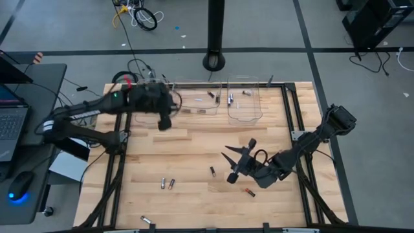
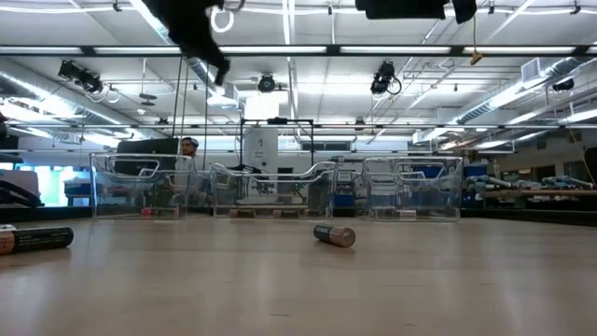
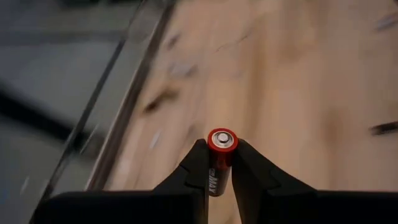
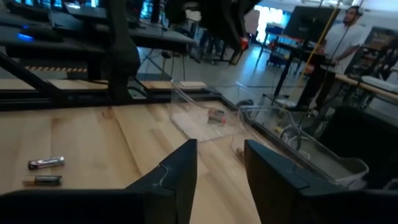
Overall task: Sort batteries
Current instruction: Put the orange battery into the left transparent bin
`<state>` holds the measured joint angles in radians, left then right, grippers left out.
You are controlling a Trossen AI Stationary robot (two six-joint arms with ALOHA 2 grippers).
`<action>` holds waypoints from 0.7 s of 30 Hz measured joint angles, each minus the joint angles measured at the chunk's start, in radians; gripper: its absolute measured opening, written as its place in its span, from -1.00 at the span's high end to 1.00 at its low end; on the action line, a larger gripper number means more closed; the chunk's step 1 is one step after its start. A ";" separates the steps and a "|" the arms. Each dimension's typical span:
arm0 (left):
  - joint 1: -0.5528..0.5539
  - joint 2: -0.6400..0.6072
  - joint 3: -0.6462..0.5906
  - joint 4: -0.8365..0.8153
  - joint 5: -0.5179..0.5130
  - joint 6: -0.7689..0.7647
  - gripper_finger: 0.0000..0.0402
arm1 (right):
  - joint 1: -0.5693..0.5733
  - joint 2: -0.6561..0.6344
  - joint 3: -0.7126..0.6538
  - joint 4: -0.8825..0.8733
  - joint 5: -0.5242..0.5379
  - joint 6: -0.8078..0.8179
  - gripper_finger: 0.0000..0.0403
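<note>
In the upper left of the high view, the left gripper point(image 1: 165, 120) hangs by the clear bins point(image 1: 244, 100), clamped on a red-ended battery point(image 3: 222, 147). Loose batteries point(image 1: 167, 184) lie lower centre. At lower right, the right gripper point(image 1: 238, 162) has its fingers apart, holding nothing.

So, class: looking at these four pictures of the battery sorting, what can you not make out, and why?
- Left gripper: the held battery shows mostly its red end; the fingers cover the body.
- Bins: the batteries inside are too small in the high view to tell sizes.
- Low view: the battery at the left edge is cut off.
- Right gripper: open, holding nothing.
</note>
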<state>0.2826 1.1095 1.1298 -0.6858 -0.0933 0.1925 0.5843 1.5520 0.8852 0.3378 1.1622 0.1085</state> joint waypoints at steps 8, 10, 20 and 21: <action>0.342 0.081 0.062 -0.304 -0.046 0.000 0.76 | -0.013 0.000 0.000 -0.066 -0.037 0.075 0.38; 0.426 0.119 0.062 -0.314 -0.054 0.017 0.76 | -0.013 0.000 0.000 -0.066 -0.037 0.075 0.39; 0.662 0.368 0.062 -0.332 0.025 0.085 0.76 | -0.013 0.000 0.000 -0.089 -0.063 0.083 0.40; 0.665 0.388 0.062 -0.331 0.027 0.098 0.76 | -0.013 0.000 0.000 -0.092 -0.064 0.083 0.40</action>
<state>0.9474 1.4973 1.1915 -1.0172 -0.0667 0.2904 0.5709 1.5520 0.8851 0.2458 1.0985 0.1914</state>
